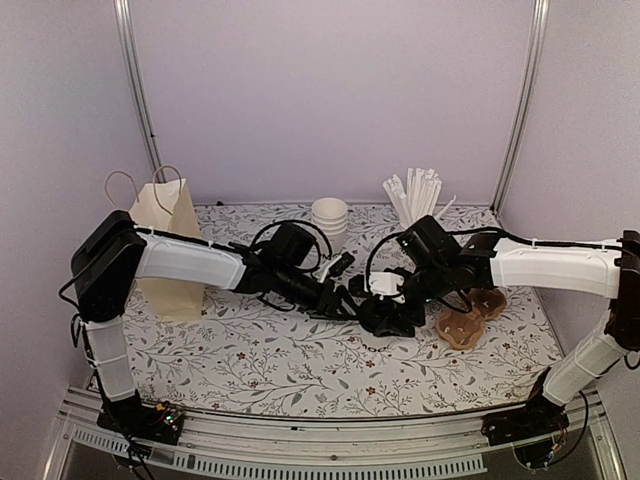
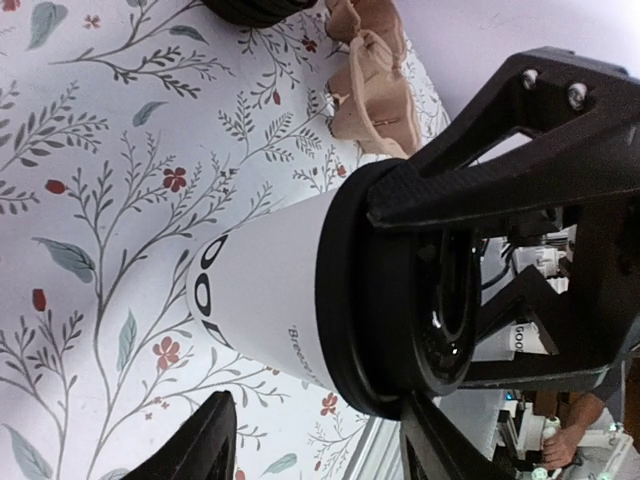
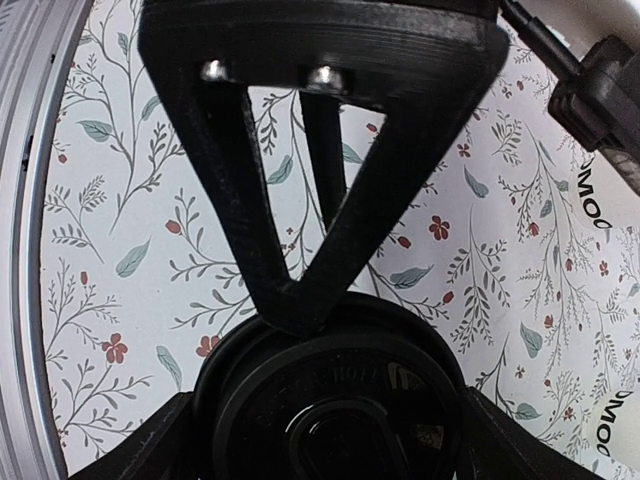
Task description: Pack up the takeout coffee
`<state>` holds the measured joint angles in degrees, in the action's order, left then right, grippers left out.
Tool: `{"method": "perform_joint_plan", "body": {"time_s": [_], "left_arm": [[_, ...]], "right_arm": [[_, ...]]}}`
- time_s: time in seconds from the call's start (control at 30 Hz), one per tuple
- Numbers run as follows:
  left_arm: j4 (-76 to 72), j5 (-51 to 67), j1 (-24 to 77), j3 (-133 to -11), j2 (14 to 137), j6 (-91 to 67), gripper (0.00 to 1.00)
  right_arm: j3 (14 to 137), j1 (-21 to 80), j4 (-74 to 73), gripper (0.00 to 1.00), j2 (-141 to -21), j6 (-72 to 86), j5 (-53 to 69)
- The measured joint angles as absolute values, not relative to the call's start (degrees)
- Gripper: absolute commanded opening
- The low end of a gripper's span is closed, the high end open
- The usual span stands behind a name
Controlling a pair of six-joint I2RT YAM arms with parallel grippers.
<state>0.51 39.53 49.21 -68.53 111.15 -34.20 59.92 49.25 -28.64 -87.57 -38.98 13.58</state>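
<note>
At the middle of the table [image 1: 250,350], just left of the brown cup carrier [image 1: 462,328], is a lidded MOO coffee cup [image 2: 270,290]. The right pincer [image 3: 325,440] comes from above, fingers wide against both sides of the black lid [image 2: 400,300], apparently gripping it. The left pincer [image 2: 320,445] sits half-open about the cup; whether it presses I cannot tell

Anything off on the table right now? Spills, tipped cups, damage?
Nothing spilled or damaged. The coffee cup stands upright with its black lid seated evenly. Only oddity: both hands crowd it, the right hand straddling the lid, the left hand open beside it.
</note>
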Motion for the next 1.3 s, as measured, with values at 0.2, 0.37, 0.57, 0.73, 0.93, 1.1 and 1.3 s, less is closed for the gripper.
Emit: {"method": "perform_joint_plan", "body": {"time_s": [0.2,0.37,0.57,0.73,0.93,1.1,1.3], "left_arm": [[2.9,32.8,49.8,-68.8,108.2,-30.5,0.62],[0.0,29.8,49.8,-68.8,103.0,-28.7,0.63],[-1.6,27.4,48.7,-67.8,96.6,-27.2,0.64],[-1.8,26.1,47.5,-66.2,95.0,-26.7,0.64],[-1.8,25.3,46.9,-65.1,95.0,-26.3,0.64],[-1.8,25.0,46.3,-65.1,95.0,-26.1,0.64],[-1.8,25.0,45.5,-65.1,95.0,-26.1,0.64]], "right_arm": [[60.7,50.0,-29.5,0.81,-87.7,-38.8,12.5],[61.6,51.7,-29.5,0.80,-88.5,-38.9,12.6],[63.4,50.0,-33.5,0.79,-88.6,-39.1,12.6],[66.0,45.9,-36.7,0.79,-89.0,-39.7,12.2],[68.5,40.2,-38.5,0.79,-87.6,-40.1,12.0],[69.8,34.0,-39.7,0.79,-84.4,-40.8,12.0],[71.8,22.5,-40.8,0.77,-81.7,-42.0,12.9]]}}
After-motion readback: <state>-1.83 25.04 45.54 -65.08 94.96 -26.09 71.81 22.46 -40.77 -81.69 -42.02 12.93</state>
